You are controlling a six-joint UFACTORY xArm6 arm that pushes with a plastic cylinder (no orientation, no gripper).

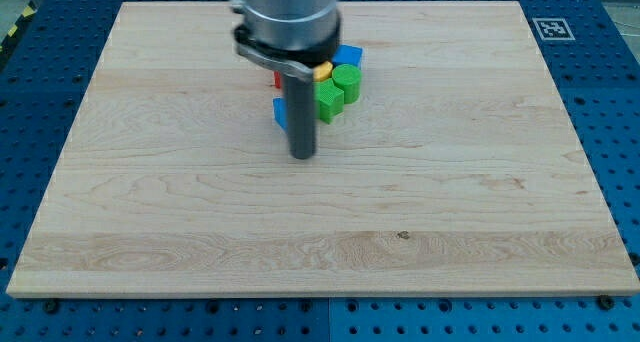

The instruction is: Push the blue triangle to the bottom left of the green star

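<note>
You see the dark rod's tip moving over the pale wooden bench, with no hand fitted to open or close. A small blue block, shape unclear, peeks out touching the rod's left side. Above it is a red sliver; right of the rod cluster a yellow block, two green blocks and another blue block.

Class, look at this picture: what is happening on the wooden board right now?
A robot arm with a dark rod is pushing small coloured blocks across a wooden board. My tip is moving just below a tight cluster near the view's top centre. A blue block, partly hidden behind the rod, sits at the rod's left edge. Two green blocks lie to the rod's right, with a yellow block and another blue block above them. A sliver of red peeks out on the left.
</note>
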